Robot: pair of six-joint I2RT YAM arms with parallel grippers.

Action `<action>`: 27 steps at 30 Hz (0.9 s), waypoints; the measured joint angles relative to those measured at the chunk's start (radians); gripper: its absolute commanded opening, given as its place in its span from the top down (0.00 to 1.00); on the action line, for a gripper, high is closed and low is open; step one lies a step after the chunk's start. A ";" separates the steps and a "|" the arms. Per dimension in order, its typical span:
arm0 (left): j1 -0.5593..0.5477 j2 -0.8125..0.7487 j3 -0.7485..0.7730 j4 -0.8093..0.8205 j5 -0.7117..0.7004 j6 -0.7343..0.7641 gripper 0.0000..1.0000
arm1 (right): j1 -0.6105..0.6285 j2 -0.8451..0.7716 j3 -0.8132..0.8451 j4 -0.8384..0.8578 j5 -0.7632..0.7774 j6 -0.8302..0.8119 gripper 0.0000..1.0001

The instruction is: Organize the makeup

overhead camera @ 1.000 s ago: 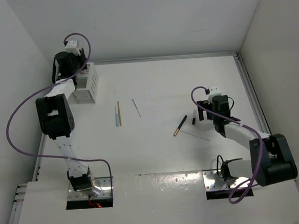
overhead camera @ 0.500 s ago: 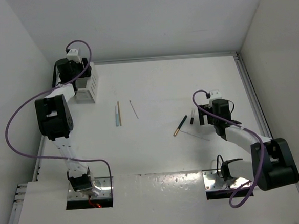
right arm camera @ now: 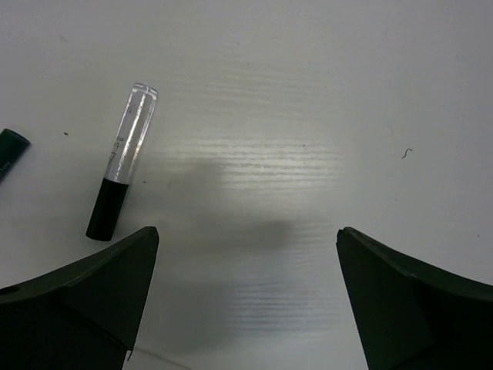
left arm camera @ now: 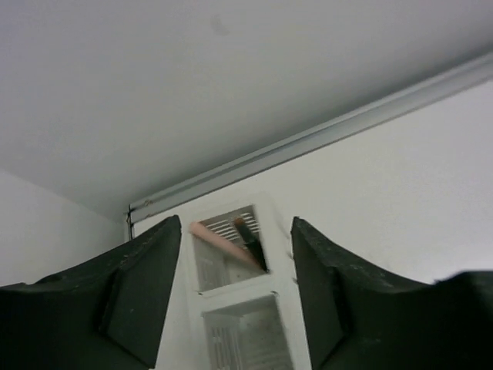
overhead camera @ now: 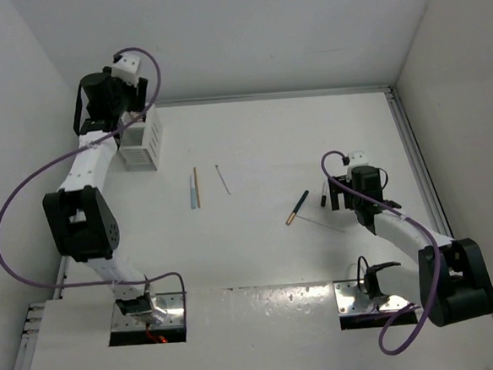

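The white slotted rack stands at the far left. In the left wrist view a pink stick and a black stick lean in the rack's far compartment. My left gripper is open and empty, above the rack. A pale blue stick, a tan stick, a thin silvery stick and a black stick with a copper tip lie on the table. My right gripper is open and empty, low over the table beside a short black-and-clear stick.
A thin pale line lies on the table near the right gripper. A metal rail runs along the table's right edge and another along the back. White walls close the left, back and right sides.
My left arm has risen and swung back from the rack with its gripper open. My right gripper has shifted slightly nearer; the short black-and-clear stick stays beside it.
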 measured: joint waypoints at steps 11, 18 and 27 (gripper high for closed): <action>-0.334 -0.187 -0.351 -0.370 -0.084 0.036 0.43 | -0.001 0.002 0.013 -0.124 0.050 0.037 0.10; -0.377 -0.185 -0.427 -0.481 -0.162 -0.045 0.44 | -0.029 0.028 0.124 -0.286 -0.025 0.095 0.20; -0.376 -0.225 -0.431 -0.480 -0.204 -0.071 0.44 | -0.063 0.343 0.489 -0.465 -0.100 0.250 0.55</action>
